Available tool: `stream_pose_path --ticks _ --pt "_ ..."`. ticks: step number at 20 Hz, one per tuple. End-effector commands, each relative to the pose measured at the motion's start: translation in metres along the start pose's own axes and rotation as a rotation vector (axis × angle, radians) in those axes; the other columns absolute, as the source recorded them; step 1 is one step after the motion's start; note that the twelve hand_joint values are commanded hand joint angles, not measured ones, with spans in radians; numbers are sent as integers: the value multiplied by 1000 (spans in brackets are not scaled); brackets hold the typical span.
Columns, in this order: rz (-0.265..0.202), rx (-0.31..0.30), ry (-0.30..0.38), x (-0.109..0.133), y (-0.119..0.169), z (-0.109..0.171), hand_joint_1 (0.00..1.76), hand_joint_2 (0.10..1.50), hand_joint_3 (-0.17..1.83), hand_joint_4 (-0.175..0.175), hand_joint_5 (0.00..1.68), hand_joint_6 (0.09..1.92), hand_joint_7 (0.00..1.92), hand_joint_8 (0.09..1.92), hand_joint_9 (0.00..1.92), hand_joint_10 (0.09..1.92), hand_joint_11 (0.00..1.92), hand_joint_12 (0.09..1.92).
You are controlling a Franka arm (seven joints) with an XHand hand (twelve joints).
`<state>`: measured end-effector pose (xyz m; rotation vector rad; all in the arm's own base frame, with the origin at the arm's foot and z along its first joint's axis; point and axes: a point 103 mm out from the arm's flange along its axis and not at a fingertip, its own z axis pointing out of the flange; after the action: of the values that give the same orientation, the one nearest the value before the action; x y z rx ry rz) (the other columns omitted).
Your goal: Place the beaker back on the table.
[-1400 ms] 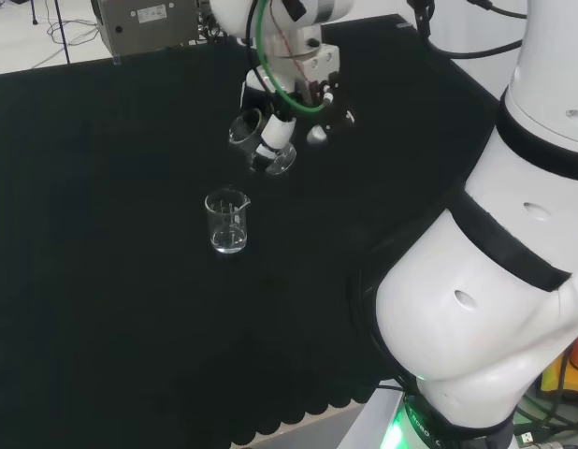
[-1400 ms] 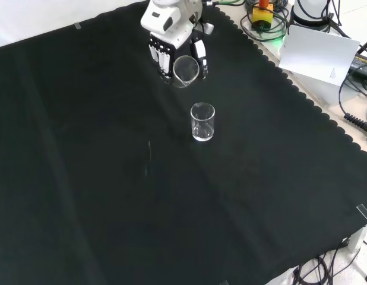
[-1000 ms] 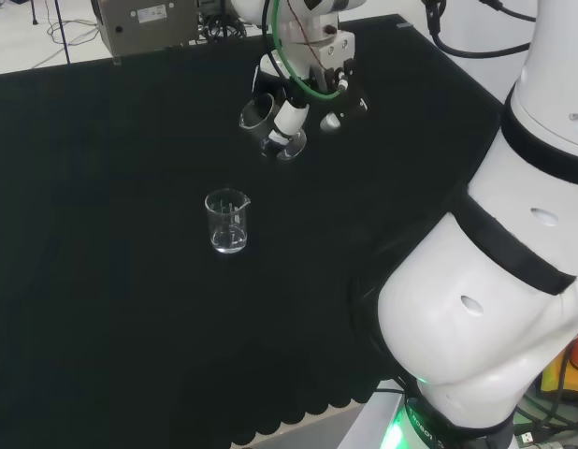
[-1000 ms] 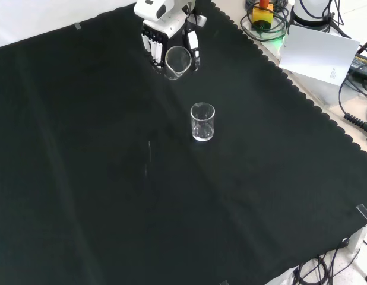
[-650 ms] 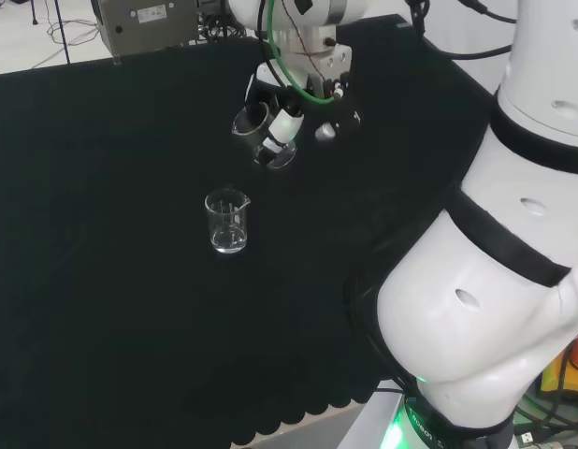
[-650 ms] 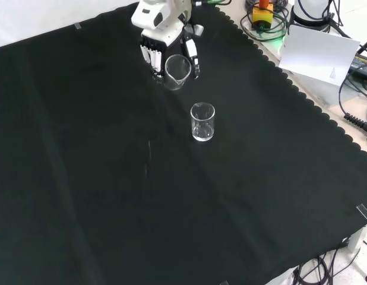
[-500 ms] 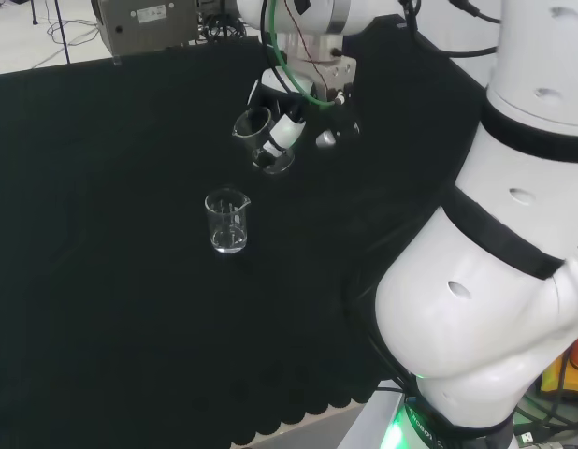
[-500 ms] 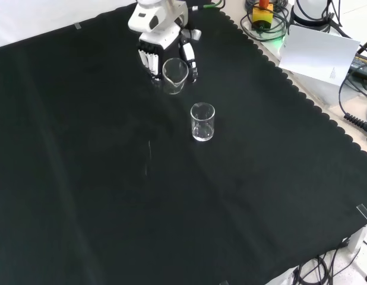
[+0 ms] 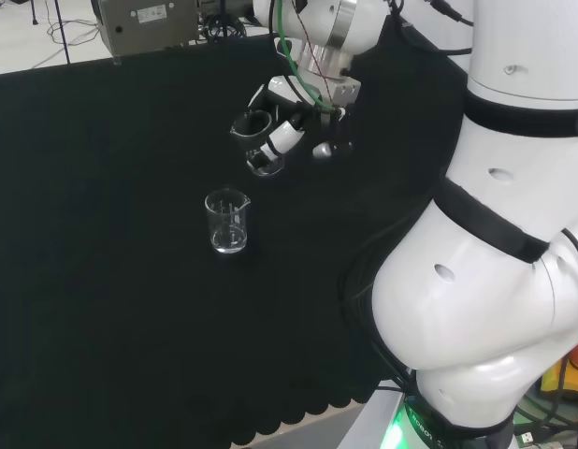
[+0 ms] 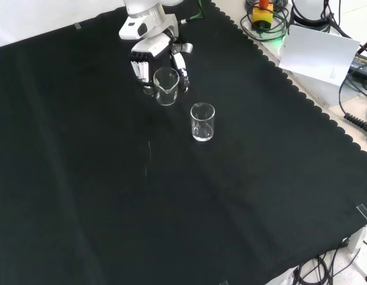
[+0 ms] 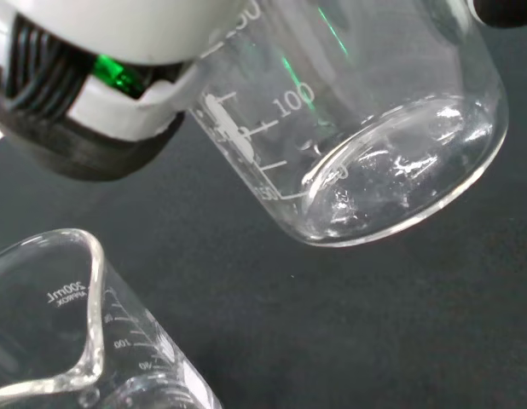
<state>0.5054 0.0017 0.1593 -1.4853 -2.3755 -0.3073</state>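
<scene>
Robot hand (image 10: 149, 44) fingers curled round a glass beaker (image 10: 165, 85), held above the bench (image 10: 82, 196) near its far edge in the front view; beaker now nearly upright, lower than before; second beaker (image 10: 202, 122) stands beside

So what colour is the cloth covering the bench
Black, plain, with a scalloped edge; the cloth shows best in the front view.
</scene>
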Motion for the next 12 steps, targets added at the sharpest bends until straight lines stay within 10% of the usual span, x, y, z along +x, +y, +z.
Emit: stream_pose_path --ticks 1,12 --pt "-38 5 46 -3 18 16 1330 611 623 -175 1454 281 1525 212 1780 87 1478 539" --pt "-66 -24 120 -14 32 47 1330 616 614 -175 1452 281 1523 213 1780 87 1477 540"
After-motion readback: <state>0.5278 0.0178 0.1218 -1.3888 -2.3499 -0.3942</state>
